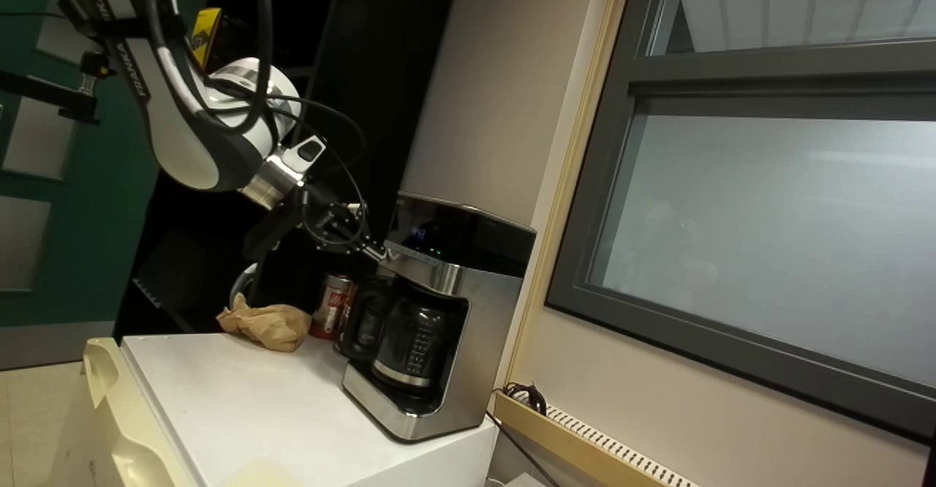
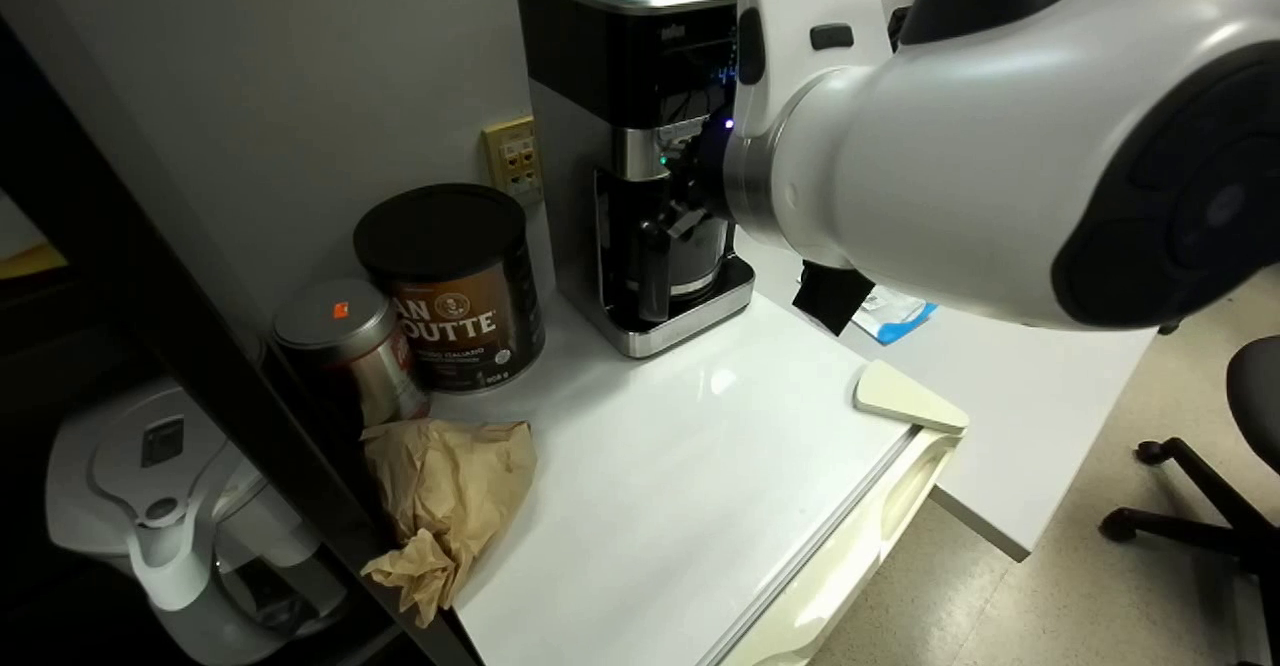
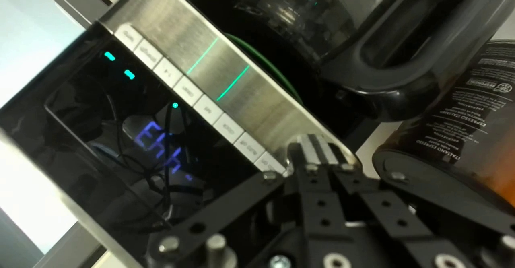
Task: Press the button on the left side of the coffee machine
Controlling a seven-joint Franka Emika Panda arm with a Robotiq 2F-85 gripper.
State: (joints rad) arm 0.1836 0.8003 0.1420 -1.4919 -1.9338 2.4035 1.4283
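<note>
On the white worktop, the coffee machine stands with the gripper at the left end of its front. Fingers together, nothing between them. End button, probable target, lies just beside the fingertips; its row runs away lengthwise. Contact: cannot tell.

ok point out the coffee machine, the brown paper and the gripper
Coffee machine (image 1: 484,326): in an exterior view, grey side panel
Brown paper (image 2: 452,491): in an exterior view, crumpled middle
Gripper (image 3: 317,149): wrist view, midway between fingertips
</note>
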